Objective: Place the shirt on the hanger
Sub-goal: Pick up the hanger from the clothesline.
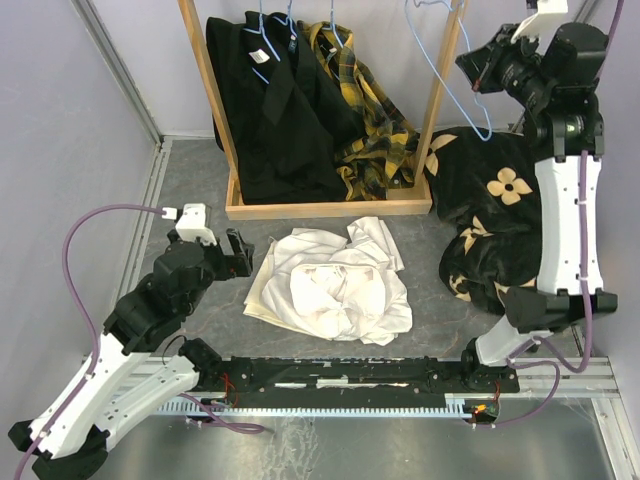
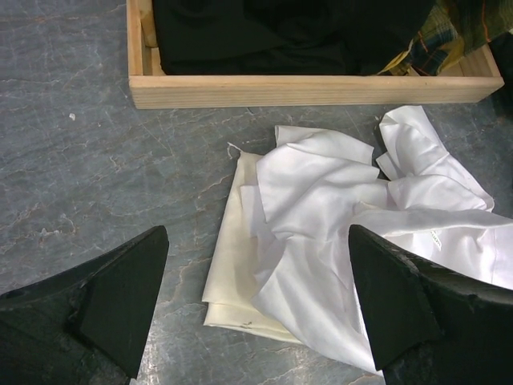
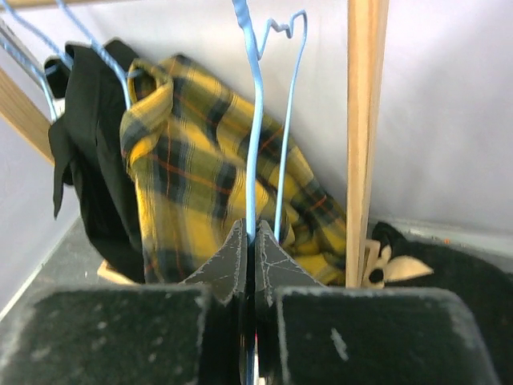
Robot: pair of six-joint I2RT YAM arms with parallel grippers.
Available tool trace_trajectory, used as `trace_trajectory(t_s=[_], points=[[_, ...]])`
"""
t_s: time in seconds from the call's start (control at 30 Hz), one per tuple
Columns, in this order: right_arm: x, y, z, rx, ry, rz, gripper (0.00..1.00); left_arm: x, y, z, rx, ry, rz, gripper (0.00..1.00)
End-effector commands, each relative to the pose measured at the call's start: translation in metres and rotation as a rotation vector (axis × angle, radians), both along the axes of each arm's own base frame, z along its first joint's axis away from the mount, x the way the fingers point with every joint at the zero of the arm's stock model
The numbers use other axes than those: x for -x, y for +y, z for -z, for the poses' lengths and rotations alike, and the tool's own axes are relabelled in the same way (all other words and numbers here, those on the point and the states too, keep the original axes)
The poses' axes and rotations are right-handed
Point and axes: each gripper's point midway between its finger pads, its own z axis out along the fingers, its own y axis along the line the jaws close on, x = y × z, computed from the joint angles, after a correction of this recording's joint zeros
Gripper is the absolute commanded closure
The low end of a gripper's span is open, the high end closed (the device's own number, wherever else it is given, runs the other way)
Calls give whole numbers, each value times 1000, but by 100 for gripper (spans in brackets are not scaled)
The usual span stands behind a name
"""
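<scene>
The right pincer is clenched on the hanger, its two tips pressed together around one blue wire. In the right wrist view that wire rises from the grip almost straight to 12 o'clock, with a second strand just beside it at 1 o'clock. I cannot tell which way the hook points. From above, this right pincer sits high at 1 o'clock, and the hanger slants long from 11 o'clock down to 5 o'clock, just beside the rack's right post. A yellow plaid garment and black garments hang on the rack. At 4 o'clock of it a flowered black cloth lies on the desk. The left pincer is released, jaws wide apart, well above the desk and touching nothing. The shirt lies rumpled in a heap at 6 o'clock of the rack, with no clear long axis, at 3 o'clock of the left pincer. It rests partly on a cream cloth that shows at its 8 o'clock edge.
</scene>
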Motion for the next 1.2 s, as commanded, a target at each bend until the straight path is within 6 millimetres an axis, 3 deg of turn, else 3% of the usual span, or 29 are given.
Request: trace_trajectory(t_s=[0.0, 0.1, 0.27, 0.43, 0.63, 0.73, 0.9, 1.17], points=[[35, 0, -8, 74, -75, -23, 100, -3, -2, -18, 12, -63, 21, 1], [57, -1, 15, 108, -30, -32, 100, 0, -9, -27, 33, -76, 66, 1], [113, 0, 23, 150, -42, -52, 100, 2, -10, -45, 58, -112, 79, 1], [162, -13, 29, 188, -49, 17, 100, 5, -23, -58, 58, -115, 165, 1], [197, -31, 53, 135, 12, 137, 100, 6, -42, -69, 83, -115, 253, 1], [211, -34, 51, 120, -4, 158, 100, 4, -44, -67, 87, -107, 252, 2], [229, -19, 51, 126, 12, 64, 100, 4, -49, -61, 98, -86, 267, 3], [254, 7, 18, -10, -93, -63, 100, 8, -52, -55, 118, -68, 279, 5]])
